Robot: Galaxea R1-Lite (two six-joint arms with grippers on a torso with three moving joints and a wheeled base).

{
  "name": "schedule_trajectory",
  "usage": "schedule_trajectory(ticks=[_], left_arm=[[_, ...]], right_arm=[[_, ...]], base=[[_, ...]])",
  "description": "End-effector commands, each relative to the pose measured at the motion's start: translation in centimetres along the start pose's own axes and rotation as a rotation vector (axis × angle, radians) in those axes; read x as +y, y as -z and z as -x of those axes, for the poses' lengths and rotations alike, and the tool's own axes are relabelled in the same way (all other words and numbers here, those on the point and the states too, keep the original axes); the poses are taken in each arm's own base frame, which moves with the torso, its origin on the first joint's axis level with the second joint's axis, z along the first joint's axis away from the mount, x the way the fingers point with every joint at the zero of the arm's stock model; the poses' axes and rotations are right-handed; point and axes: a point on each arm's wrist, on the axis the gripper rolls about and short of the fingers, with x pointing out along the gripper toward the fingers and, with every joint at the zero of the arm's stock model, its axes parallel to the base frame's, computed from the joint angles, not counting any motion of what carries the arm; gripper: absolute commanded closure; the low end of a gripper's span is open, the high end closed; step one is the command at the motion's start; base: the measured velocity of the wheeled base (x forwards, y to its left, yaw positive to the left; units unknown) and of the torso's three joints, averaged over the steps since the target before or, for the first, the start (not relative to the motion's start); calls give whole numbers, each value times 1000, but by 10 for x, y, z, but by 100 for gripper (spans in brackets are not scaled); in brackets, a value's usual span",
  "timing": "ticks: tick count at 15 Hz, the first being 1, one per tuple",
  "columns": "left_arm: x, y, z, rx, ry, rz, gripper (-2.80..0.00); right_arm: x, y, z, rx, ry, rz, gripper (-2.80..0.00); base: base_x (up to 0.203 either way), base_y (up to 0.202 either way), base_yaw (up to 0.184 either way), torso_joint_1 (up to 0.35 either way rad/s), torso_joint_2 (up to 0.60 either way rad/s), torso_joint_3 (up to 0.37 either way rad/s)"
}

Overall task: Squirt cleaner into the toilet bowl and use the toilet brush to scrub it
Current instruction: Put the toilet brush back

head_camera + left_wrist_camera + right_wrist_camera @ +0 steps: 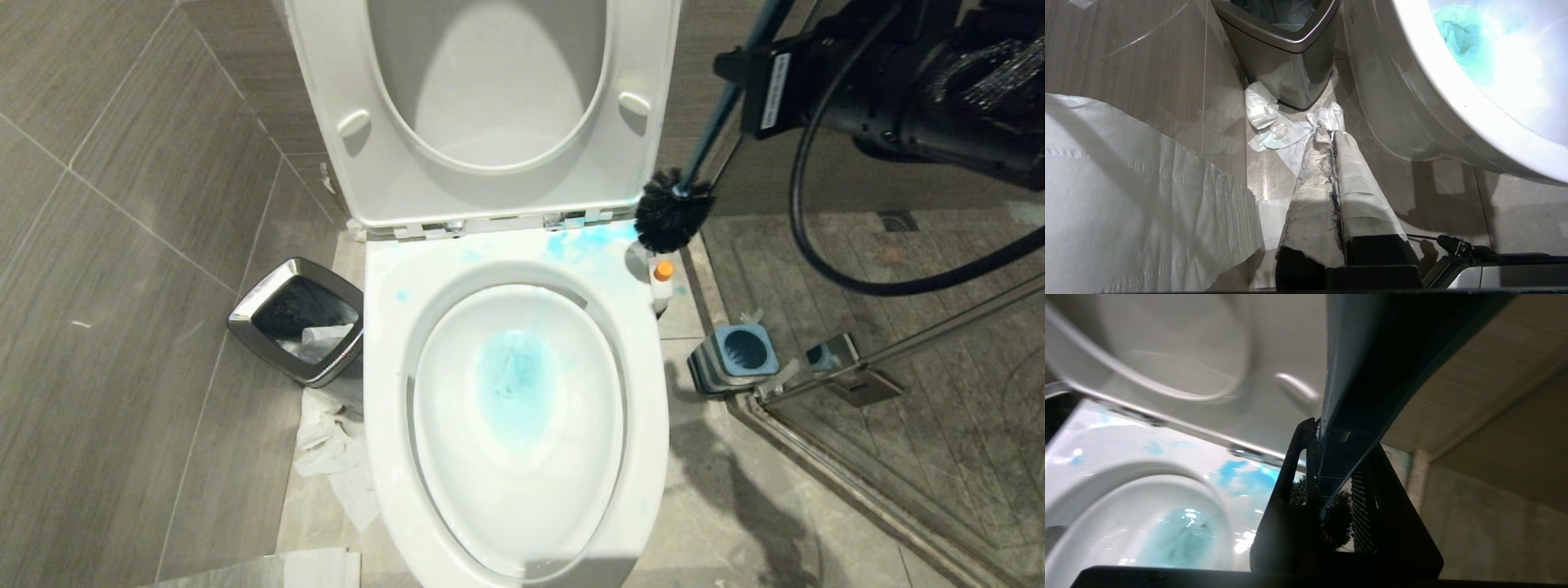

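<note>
The white toilet bowl (pixel 390 367) stands with seat and lid raised. Blue liquid tints its water, and blue smears mark the back rim. My right gripper (pixel 737 77) at the upper right is shut on the slate-blue handle of the toilet brush (pixel 674 212). The black bristle head hangs over the bowl's rear right corner, above the cleaner (pixel 662 282), a small white bottle with an orange cap. In the right wrist view the handle (pixel 1357 375) runs between the black fingers (pixel 1300 457), with the bristles beyond them. My left gripper (pixel 1331 132) is shut and empty, low beside the bowl's outer wall (pixel 1404 106).
A steel-rimmed waste bin (pixel 295 327) stands left of the toilet with crumpled tissue (pixel 331 441) on the floor beside it. The square grey-blue brush holder (pixel 733 357) sits on the right by a glass shower door frame (pixel 857 384). A paper sheet (pixel 1126 196) hangs near my left gripper.
</note>
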Motion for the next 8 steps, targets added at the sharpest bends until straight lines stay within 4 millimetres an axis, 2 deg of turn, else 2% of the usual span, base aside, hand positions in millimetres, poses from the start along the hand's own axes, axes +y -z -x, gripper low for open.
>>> schedule_trajectory(ticks=[1,3,5,8], left_arm=[[0,0,0,2,-1,0,0],[0,0,0,2,-1,-2,0],[0,0,0,2,-1,-2,0],[0,0,0,2,-1,-2,0]], right_arm=[[-42,-12,19,-15,109,16,0],[-68,-5,21,9,169,34,0],[-88,10,16,55,218,46,0],[-95,51,1,180,222,40,0]], base=[[0,0,0,0,0,0],[0,0,0,0,0,0],[0,0,0,0,0,0],[0,0,0,0,0,0]])
